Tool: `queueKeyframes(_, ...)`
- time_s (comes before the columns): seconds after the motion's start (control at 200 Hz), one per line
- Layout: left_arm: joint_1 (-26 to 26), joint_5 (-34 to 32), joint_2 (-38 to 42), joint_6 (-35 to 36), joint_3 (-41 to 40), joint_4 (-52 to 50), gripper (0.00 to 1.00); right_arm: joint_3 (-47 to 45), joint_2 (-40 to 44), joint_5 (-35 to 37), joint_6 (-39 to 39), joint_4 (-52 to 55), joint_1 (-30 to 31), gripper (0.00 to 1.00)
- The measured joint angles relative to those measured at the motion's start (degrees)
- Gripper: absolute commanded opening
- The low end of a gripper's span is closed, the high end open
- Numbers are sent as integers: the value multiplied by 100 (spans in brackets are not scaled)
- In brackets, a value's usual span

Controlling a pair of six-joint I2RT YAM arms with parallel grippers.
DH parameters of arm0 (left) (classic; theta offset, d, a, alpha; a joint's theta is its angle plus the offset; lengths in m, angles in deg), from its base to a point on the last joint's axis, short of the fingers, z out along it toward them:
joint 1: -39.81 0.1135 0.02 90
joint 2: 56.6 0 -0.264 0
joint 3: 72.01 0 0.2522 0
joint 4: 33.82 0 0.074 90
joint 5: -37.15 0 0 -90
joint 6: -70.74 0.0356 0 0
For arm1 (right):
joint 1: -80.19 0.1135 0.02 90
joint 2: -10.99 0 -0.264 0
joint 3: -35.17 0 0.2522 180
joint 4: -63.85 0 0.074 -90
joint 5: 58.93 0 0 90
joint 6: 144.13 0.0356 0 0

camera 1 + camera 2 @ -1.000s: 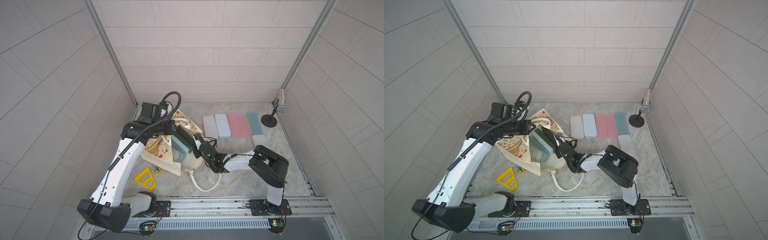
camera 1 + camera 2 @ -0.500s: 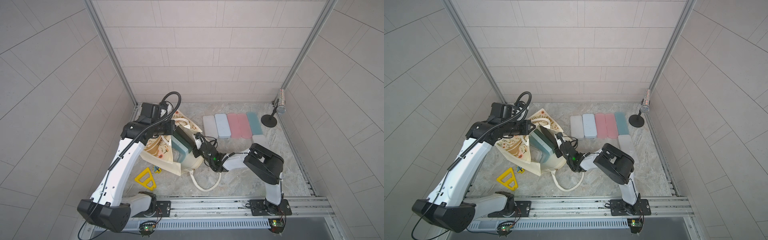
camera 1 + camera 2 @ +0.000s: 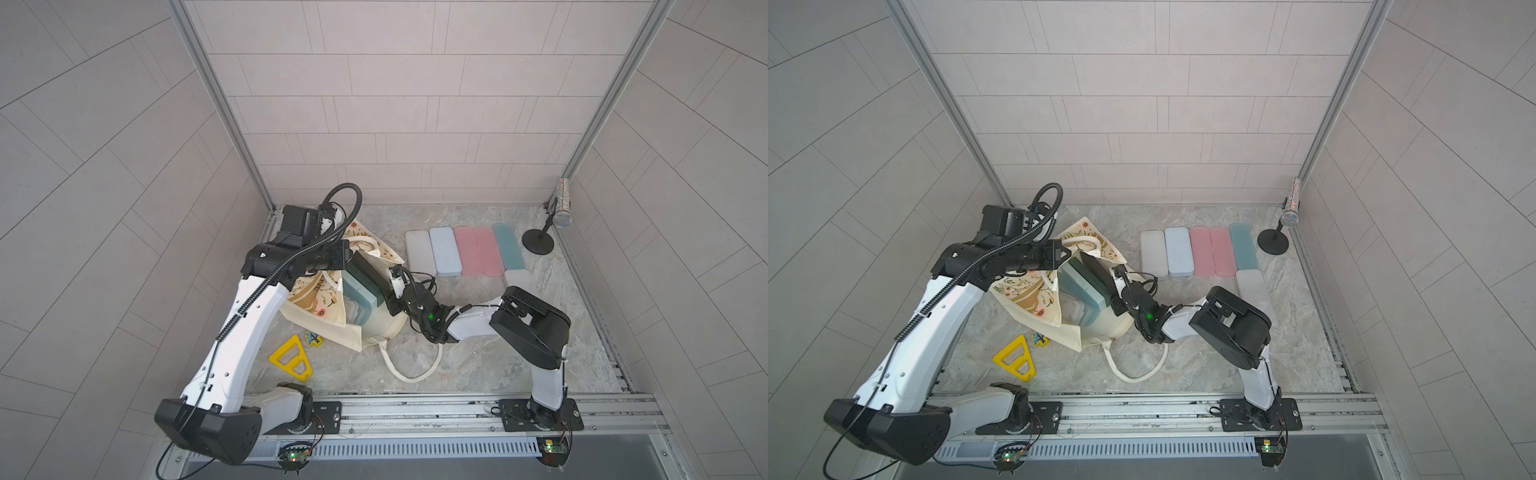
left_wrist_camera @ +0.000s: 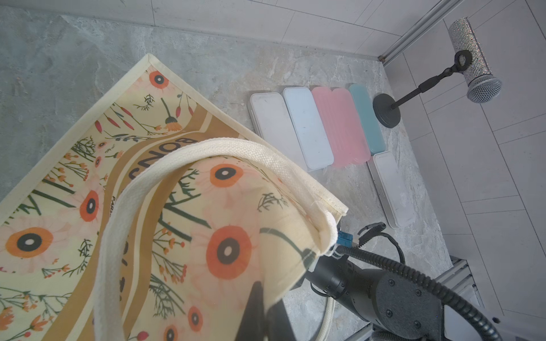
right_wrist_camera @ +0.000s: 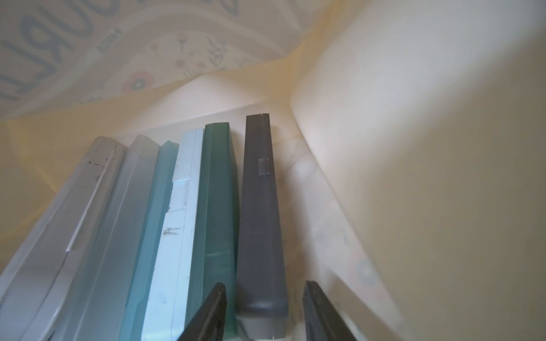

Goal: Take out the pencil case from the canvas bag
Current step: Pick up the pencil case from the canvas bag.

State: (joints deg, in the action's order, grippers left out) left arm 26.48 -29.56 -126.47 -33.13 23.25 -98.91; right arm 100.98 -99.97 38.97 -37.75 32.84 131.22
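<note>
Pencil case (image 5: 261,206), a smooth dark-grey slab with rounded corners, stands on edge at the right end of frosted plastic cases (image 5: 165,221) inside the floral cream canvas bag (image 3: 328,299), left on the marbled surface (image 3: 478,353), right claw (image 5: 264,283) parted astride it, left claw (image 3: 347,261) clamped on the bag's rim.

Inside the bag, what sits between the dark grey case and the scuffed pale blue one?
One dark teal case, standing on edge; the right wrist view shows it.

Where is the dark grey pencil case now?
In the right wrist view, the dark grey pencil case sits inside the canvas bag, last in the row beside the dark green case, between the right gripper's open fingers.
</note>
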Motion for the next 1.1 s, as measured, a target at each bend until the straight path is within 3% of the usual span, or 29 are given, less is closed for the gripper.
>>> queueKeyframes(0.535,2,24,0,-2,0,-2,0,214,-149,-225,20,107,-111,23)
queueKeyframes(0.695,0,26,0,0,0,-7,0,101,-70,-278,15,107,-109,22)
queueKeyframes(1.101,-11,-39,0,44,0,15,0,-968,1370,-315,-4,640,-52,22)
